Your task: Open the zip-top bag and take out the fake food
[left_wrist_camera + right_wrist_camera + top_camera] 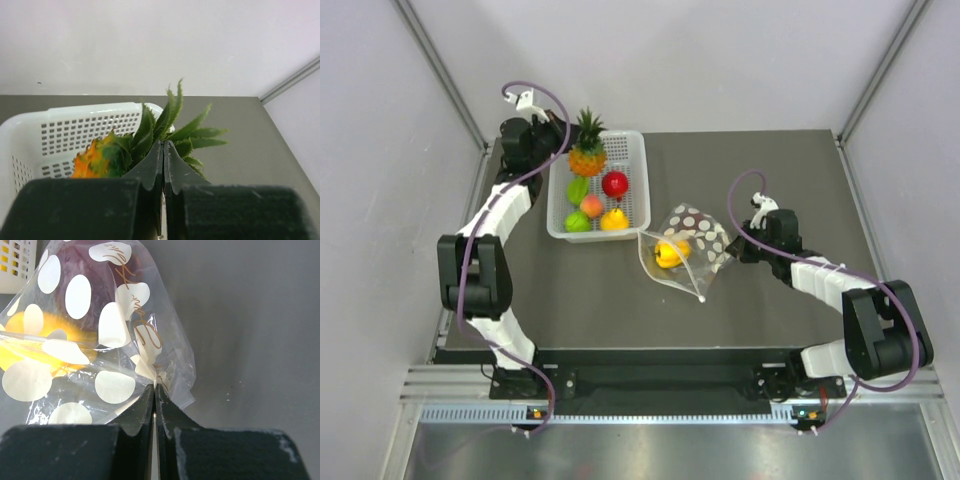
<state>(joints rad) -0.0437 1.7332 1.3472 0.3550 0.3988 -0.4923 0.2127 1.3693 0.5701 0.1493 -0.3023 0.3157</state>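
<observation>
The polka-dot zip-top bag (688,248) lies on the dark table right of the basket. A yellow pepper (669,252) shows inside it, and in the right wrist view (45,335) a dark maroon piece (95,285) sits behind it. My right gripper (738,250) is shut on the bag's right edge; its fingertips pinch the crinkled plastic (156,385). My left gripper (560,138) is shut at the green leaves of the orange pineapple (587,150), which stands over the basket's back left corner. In the left wrist view the leaves (172,127) fan out just past the closed tips (163,142).
The white perforated basket (632,140) holds a red apple (615,183), green pieces (578,188), a peach piece (591,205) and a yellow piece (614,220). Grey walls and frame posts enclose the table on three sides.
</observation>
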